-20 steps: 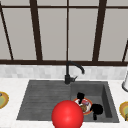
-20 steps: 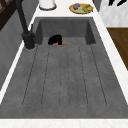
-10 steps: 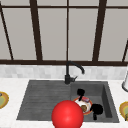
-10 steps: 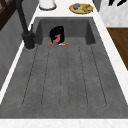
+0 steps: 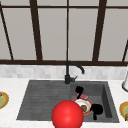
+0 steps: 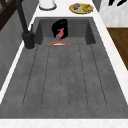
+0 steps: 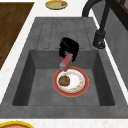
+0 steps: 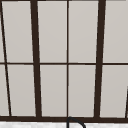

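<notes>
- Left hand low in the sink; fingers holding a small red box, tilted just above the plate
- plate flat on the sink floor; brown lump on it
- judged: lifting step; next move carries the box away from the plate
- right hand not in the sink, only seen in front of the plate's right side in front view; grip cannot be told

Red ball cut by bottom edge in front view, covers sink's front rim and near edge of plate. Left hand: finger pose too small to tell; side views show only dark mass behind box. Brown lump on plate: unidentifiable. Yellow plate cut by left edge.
</notes>
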Robot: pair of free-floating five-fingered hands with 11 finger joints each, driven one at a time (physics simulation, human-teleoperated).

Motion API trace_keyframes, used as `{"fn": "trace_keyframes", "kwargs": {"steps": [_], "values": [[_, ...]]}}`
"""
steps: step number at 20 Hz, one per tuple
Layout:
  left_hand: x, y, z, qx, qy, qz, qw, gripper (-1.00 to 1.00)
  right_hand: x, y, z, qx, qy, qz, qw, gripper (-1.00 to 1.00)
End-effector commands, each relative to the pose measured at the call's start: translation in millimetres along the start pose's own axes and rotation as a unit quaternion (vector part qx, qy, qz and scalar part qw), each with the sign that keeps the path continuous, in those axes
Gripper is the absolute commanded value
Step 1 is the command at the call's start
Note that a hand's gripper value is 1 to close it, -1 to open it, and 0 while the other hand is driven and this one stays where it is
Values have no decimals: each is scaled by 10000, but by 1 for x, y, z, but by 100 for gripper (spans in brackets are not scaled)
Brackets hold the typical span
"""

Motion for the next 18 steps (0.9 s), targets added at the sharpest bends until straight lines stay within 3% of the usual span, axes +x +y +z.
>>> {"fn": "trace_keyframes", "kwargs": {"steps": [1, 10, 18], "values": [[13, 14, 13, 125, 269, 106, 9995, 100, 0, 0, 0, 0, 0, 0, 10000, 0], [41, 43, 48, 138, 281, 170, 9994, 100, 0, 0, 0, 0, 0, 0, 10000, 0], [72, 29, 80, -8, 221, 66, 9997, 100, 0, 0, 0, 0, 0, 0, 10000, 0]]}}
